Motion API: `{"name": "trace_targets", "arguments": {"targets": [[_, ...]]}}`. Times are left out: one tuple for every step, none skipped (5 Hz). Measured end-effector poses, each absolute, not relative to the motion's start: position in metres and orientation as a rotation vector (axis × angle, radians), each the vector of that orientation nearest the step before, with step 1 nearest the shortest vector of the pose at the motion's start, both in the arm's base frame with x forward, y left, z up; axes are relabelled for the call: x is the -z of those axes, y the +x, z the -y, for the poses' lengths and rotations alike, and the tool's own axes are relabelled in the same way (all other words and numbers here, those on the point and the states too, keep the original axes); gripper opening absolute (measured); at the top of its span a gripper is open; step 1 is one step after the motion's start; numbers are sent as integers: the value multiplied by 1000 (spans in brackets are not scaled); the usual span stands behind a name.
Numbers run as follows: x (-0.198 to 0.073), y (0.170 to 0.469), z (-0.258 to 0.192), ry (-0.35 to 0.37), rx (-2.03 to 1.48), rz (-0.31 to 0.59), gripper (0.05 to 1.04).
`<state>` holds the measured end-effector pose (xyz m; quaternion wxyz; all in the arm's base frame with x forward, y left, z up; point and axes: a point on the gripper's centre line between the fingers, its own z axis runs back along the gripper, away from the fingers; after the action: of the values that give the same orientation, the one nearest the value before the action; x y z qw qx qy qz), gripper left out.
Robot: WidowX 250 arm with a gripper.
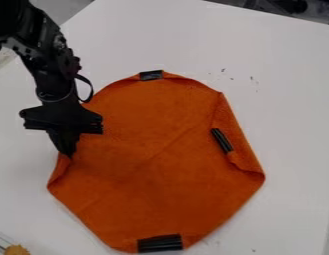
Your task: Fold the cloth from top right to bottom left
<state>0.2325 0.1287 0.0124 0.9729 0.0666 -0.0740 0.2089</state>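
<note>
Cloth [147, 164], likely light and limp, wants pinching at its left edge; gripper [69, 155] at its left side, grasp impossible to tell.

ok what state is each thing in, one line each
cloth: mostly spread out, left and right edges turned in, not folded over corner to corner
gripper: lowered at the cloth's left edge
top black strip: on the cloth's top edge
right black strip: slanted, beside the turned-in edge
bottom black strip: on the bottom edge
</note>
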Motion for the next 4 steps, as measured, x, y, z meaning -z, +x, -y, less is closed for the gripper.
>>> {"name": "trace_targets", "arguments": {"targets": [[-8, 233, -140, 140, -394, 158, 265], [-9, 228, -154, 178, -389, 159, 542], [-17, 218, -167, 219, -388, 142, 845], [-32, 214, -180, 273, -374, 131, 1011]]}}
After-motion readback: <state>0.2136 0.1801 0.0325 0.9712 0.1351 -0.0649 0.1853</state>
